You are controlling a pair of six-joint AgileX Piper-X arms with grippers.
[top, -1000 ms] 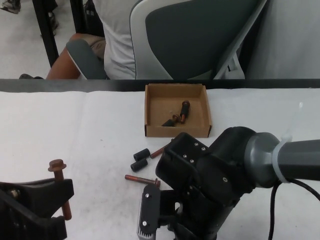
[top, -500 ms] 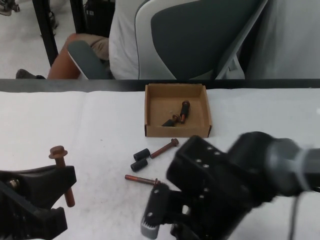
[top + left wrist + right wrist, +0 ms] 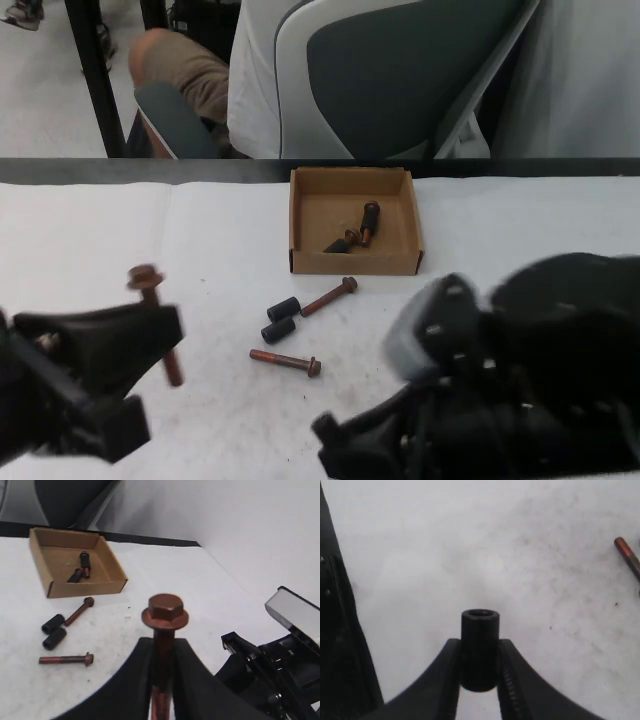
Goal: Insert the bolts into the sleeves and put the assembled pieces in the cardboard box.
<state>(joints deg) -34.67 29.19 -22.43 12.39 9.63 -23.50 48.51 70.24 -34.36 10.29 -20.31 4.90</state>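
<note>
Two pincers were mine, and both were full. My left pincer was pinching a copper-coloured bolt by its shank. The bolt stood upright, its flanged hex head above my fingers. In the high view it stood at the near left of the bench; I could not tell whether its tip touched the white cover. My right pincer was pressed onto a black sleeve, gripped by its lower half, with its open bore pointing away from my wrist and the cover beyond it. In the high view my right arm bulked dark at the near right.

The cardboard box sat at the far middle of the bench, open on top. Inside it lay two assembled pieces, one toward the right wall and the other near the front wall, close together.

Four loose parts lay on the cover between the box and my arms. A loose sleeve and a second sleeve lay side by side, very nearly touching. A loose bolt lay slanted just beside them, its head toward the box. The other bolt lay nearer me, its head pointing right.
</note>
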